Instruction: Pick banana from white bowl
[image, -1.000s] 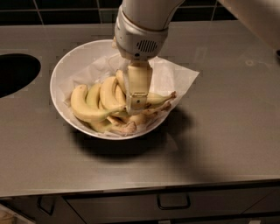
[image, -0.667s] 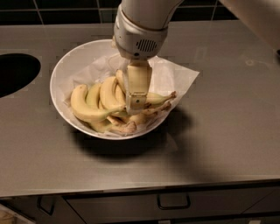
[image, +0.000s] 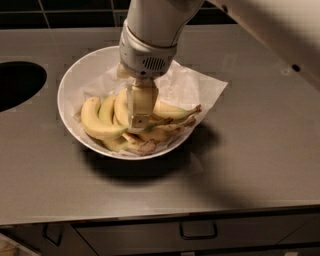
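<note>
The white bowl (image: 67, 82) stands on the grey counter with a bunch of bananas on white paper inside it. The plump, curved yellow banana (image: 95, 125) lies at the left of the bunch, next to a greener one (image: 107, 111). Slimmer bananas with dark stems (image: 175, 112) point right. My gripper (image: 140, 119) hangs down at a slight tilt from the white arm into the middle of the bunch, just right of the plump banana and touching the bananas there. It hides part of the bunch.
The white paper (image: 200, 87) sticks out over the bowl's right rim. A dark round opening (image: 17, 82) is in the counter at the left. The counter's front edge runs below the bowl, with a drawer handle (image: 198, 233) under it.
The gripper has shifted a little to the left over the bunch. The bowl and bananas have not visibly moved.
</note>
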